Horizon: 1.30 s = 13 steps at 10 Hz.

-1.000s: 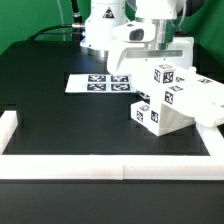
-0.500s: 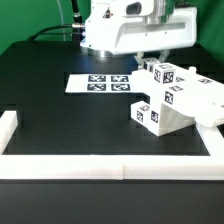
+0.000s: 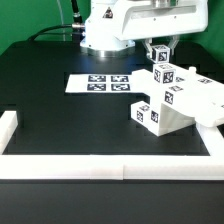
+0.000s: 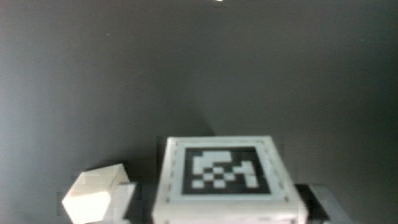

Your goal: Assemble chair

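In the exterior view my gripper (image 3: 160, 58) hangs behind the partly built white chair (image 3: 185, 105) at the exterior view's right, shut on a small white tagged block (image 3: 160, 52). The block is held in the air behind the chair's topmost tagged piece (image 3: 166, 73); whether the two touch is unclear. The wrist view shows the same block (image 4: 222, 178) with its tag facing the camera, pinched between the dark fingers (image 4: 313, 198) of my gripper (image 4: 228, 205). Another white part (image 4: 98, 195) shows beside it.
The marker board (image 3: 100, 83) lies flat on the black table behind the middle. White border rails run along the front (image 3: 110, 168) and the exterior view's left (image 3: 8, 125). The arm's white base (image 3: 105, 30) stands at the back.
The arm's wrist has risen and shifted toward the exterior view's right, uncovering the gripper with the small block behind the chair. The chair parts have not moved.
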Tool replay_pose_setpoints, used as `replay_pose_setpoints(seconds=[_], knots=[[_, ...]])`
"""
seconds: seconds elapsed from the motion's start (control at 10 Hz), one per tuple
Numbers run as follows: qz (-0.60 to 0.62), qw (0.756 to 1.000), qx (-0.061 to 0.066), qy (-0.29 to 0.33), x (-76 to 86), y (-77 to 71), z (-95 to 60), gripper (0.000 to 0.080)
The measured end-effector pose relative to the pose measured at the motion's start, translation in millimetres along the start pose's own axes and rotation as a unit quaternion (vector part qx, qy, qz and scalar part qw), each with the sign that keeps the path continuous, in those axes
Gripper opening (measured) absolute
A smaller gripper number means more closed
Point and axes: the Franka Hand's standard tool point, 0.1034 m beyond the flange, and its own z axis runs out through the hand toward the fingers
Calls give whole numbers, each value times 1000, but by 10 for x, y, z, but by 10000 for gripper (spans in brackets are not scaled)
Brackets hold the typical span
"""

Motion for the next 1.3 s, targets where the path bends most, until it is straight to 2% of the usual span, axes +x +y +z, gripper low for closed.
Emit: replay_pose_setpoints(seconds=[0.1, 0.3, 0.4, 0.5, 1.0, 1.3], knots=[[1, 1000, 3, -6, 15, 2, -16, 271], [7, 1000, 12, -10, 377, 4, -213, 271], [7, 1000, 15, -10, 582, -8, -295, 271], [16, 1000, 14, -7, 705, -18, -328, 271], [22, 1000, 14, -10, 708, -19, -295, 271], [24, 1000, 10, -5, 989, 102, -316, 271]])
